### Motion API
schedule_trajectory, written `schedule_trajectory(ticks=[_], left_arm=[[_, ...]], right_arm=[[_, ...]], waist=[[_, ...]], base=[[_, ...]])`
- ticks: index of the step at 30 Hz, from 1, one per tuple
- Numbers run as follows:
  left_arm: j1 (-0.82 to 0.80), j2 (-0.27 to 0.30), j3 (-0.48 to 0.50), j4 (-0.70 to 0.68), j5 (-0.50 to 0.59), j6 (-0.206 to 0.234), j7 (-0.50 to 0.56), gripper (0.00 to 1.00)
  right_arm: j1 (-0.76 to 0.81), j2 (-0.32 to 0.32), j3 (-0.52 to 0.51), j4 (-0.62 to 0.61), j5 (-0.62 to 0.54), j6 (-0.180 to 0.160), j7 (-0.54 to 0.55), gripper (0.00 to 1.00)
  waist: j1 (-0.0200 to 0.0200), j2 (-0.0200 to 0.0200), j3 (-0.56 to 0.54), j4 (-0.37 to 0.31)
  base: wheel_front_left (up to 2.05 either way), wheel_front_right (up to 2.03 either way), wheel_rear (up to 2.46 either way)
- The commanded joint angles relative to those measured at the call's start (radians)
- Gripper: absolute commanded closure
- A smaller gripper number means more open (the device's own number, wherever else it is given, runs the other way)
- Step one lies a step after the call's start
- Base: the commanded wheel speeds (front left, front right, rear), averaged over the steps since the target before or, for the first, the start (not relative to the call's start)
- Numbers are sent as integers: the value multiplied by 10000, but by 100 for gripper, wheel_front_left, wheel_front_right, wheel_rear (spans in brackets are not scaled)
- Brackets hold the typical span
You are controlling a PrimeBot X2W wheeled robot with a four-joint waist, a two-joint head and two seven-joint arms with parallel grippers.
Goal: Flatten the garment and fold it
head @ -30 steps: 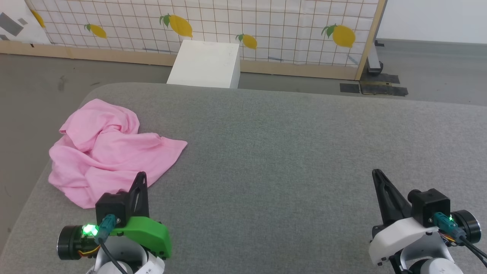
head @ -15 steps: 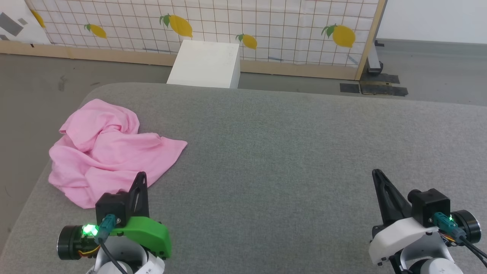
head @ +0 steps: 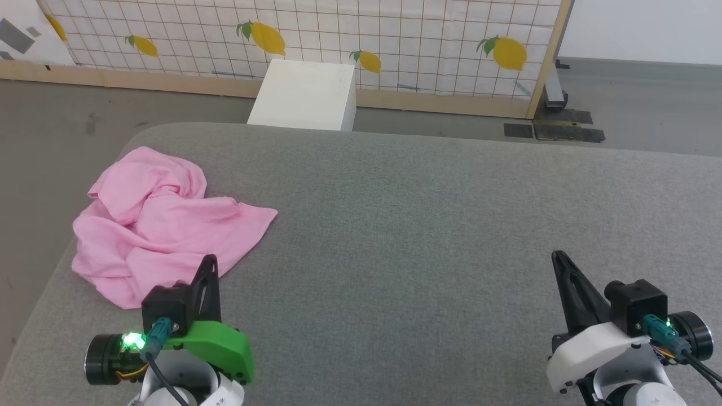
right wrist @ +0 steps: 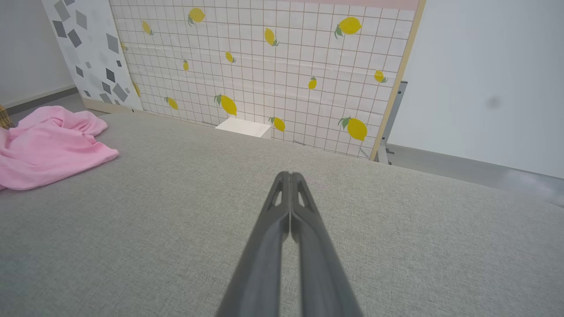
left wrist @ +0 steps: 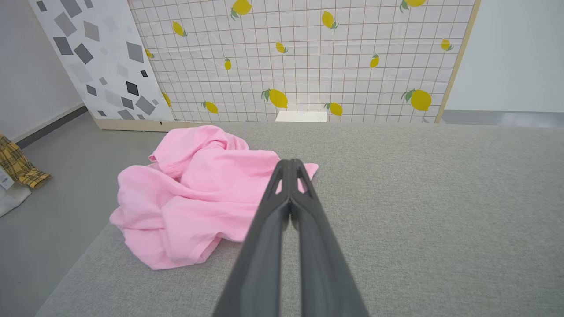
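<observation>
Garment (head: pixel 163 220) is a crumpled pink heap at the far-left corner of the grey fabric-covered counter (head: pixel 423 225), bunched and twisted at its far end, with one flatter flap spread toward the counter's middle. Its left edge sits right at the counter's rim. Not flattened, not folded. Left gripper (head: pixel 210 260) is held well above the counter at the near-left, fingers pressed together, holding nothing; in the head view its tip overlaps the near edge of the garment, but it is above the cloth, not touching it. In the left wrist view the closed fingers (left wrist: pixel 273 246) point across the heap's near-right part. Right gripper (head: pixel 558 256) is at the near-right, fingers together too, empty, over bare counter and well apart from the garment. Beyond the counter: white box (head: pixel 307 95) on the grey floor (head: pixel 56 124), then a lemon-print grid panel (head: pixel 395 34) in a wooden frame. Yellow plaid cloth (left wrist: pixel 17 163) lies on the floor off to the left.
</observation>
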Motion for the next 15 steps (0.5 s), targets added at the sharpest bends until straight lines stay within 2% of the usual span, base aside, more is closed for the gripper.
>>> schedule_trajectory(ticks=[1,11,12,15], left_arm=[[116,-30,39,-26,128,66,14,100],[116,-30,39,-26,128,66,14,100],[0,0,0,0,-1,1,-1,0],[-2,0,-22,3,-50,2,-4,0]], right_arm=[[-157,28,18,-55,-62,-15,1,100],[-157,28,18,-55,-62,-15,1,100],[0,0,0,0,1,0,0,0],[4,-6,-3,6,9,2,-2,0]], waist=[[0,-1,0,0],[0,-1,0,0],[0,-1,0,0],[0,-1,0,0]], base=[[0,0,0],[0,0,0],[0,0,0],[0,0,0]])
